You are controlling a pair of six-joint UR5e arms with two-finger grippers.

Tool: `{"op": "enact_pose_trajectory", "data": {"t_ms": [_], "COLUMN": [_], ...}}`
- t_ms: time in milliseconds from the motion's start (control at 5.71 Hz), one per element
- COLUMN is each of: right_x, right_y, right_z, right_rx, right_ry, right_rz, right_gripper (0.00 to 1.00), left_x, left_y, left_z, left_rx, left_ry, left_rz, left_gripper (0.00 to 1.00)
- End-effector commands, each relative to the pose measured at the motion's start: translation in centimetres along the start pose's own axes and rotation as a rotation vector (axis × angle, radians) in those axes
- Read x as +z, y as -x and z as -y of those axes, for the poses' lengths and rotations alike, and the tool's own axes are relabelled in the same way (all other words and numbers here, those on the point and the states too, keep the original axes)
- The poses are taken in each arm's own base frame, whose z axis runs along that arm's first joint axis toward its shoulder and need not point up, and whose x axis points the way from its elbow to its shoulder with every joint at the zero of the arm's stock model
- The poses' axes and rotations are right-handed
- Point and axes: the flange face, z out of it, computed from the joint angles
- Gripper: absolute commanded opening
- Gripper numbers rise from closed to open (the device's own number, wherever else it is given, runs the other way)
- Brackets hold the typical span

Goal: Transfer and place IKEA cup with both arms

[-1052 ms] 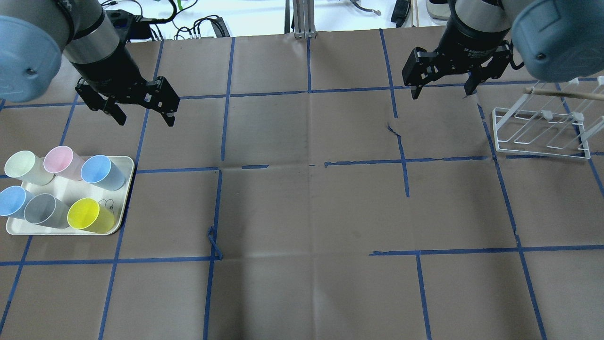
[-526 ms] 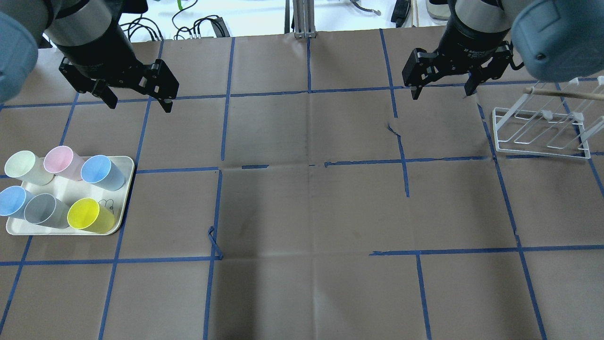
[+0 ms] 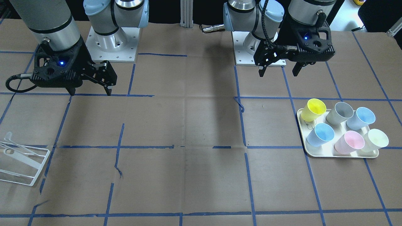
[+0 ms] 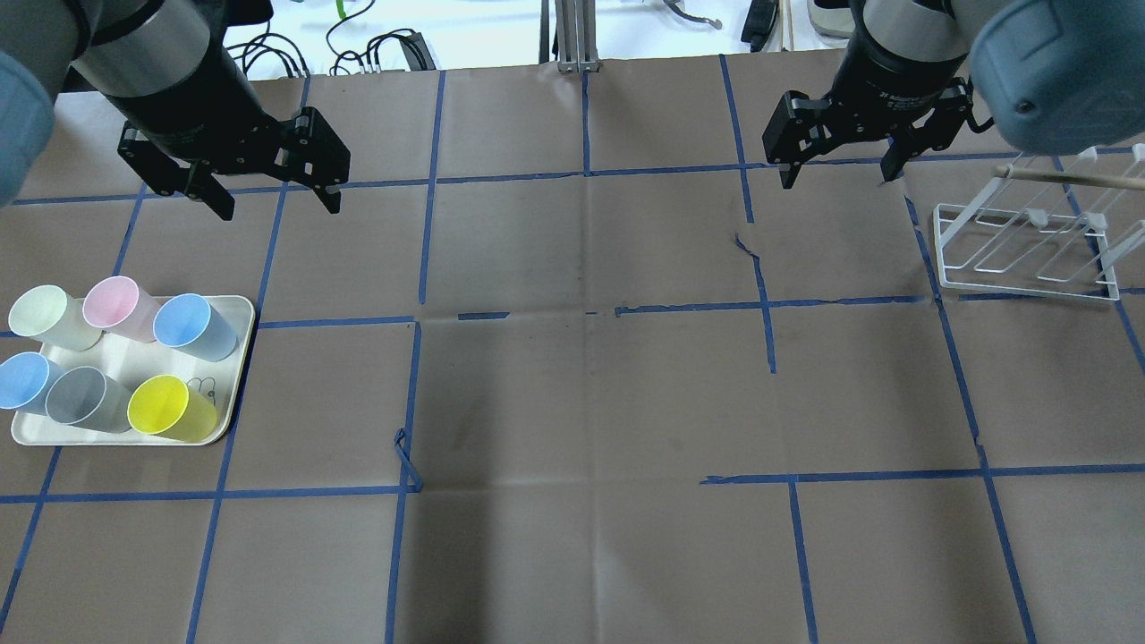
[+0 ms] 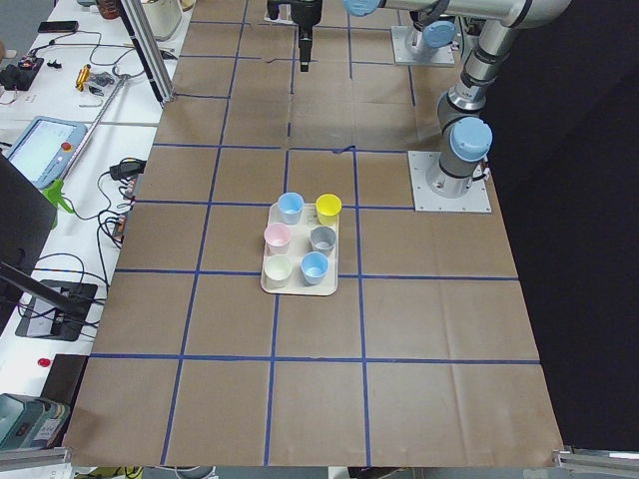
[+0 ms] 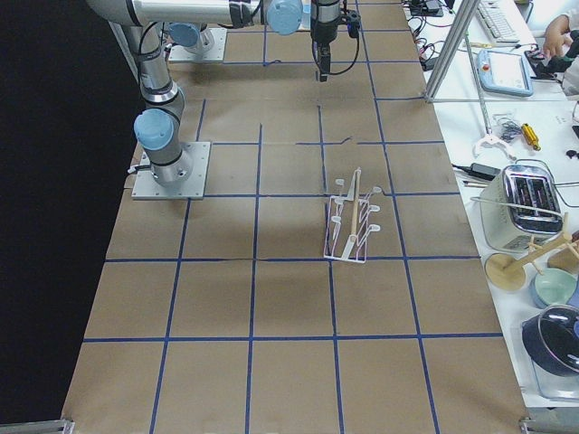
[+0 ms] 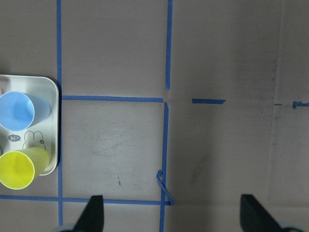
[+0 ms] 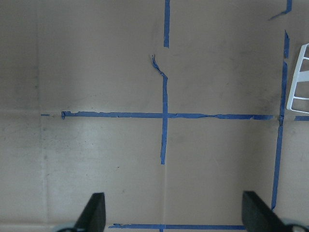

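Overhead exterior view has the jaws of the left arm spread wide with nothing between them. They hang above the table on the far side of the tray, well apart from it. The jaws of the right arm are spread wide too and hold nothing. They are above the far right part of the table, near the white wire rack but not touching it.

The IKEA cup stands mouth up at the far right corner of the tray, which lies at the left side of the table. The pink cup is just beside it on the left, and the yellow cup is on its near side. A second blue cup, very much alike, stands at the near left of the tray next to the grey cup. A pale green cup takes the far left corner.
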Motion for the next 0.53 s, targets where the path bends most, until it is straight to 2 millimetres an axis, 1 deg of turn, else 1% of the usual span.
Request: {"op": "enact_pose_trajectory", "data": {"t_ms": [0,351], "right_x": [-0.02,0.13], "right_y": [0.0,0.0], "right_z": [-0.06,-0.04], "right_rx": [0.0,0.0], "right_ry": [0.0,0.003], "right_rz": [0.0,0.0], "right_gripper": [1.0,1.0], "left_x": [0.01,-0.12], "left_y": [-0.01,0.07], "left_z": [-0.54,-0.52], "left_rx": [0.002,0.025], "left_ry": [0.034,0.033], "left_rz": [-0.007,0.001], "left_gripper": [0.99,0.99]}}
